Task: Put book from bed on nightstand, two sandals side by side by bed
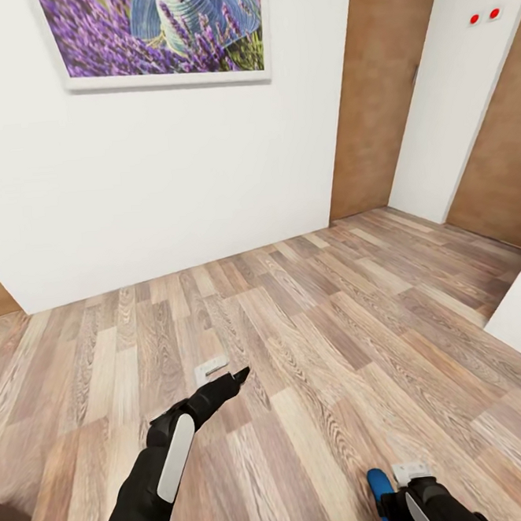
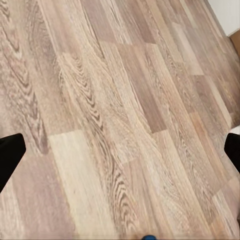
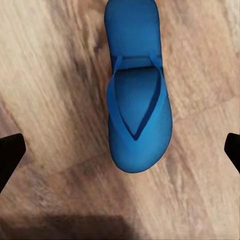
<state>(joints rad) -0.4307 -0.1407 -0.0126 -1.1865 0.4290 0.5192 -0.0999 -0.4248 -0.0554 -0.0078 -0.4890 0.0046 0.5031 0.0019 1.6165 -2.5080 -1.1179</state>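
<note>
Right wrist view gives you one sandal (image 3: 137,100), a smooth bright blue oval sole with a V-shaped strap, lying flat on the wood-plank floor (image 3: 55,75) between your right tool's (image 3: 120,150) spread black fingertips, untouched. Your left tool (image 2: 120,150) is spread too, above bare grainy planks. Ahead stands a plain white wall (image 1: 167,182) carrying a lavender picture (image 1: 157,28).

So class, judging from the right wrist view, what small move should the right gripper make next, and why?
Probably lower the right gripper straight down onto the blue sandal: its fingers stand wide apart with the sandal lying centred between them on the wood floor, ungrasped.
</note>
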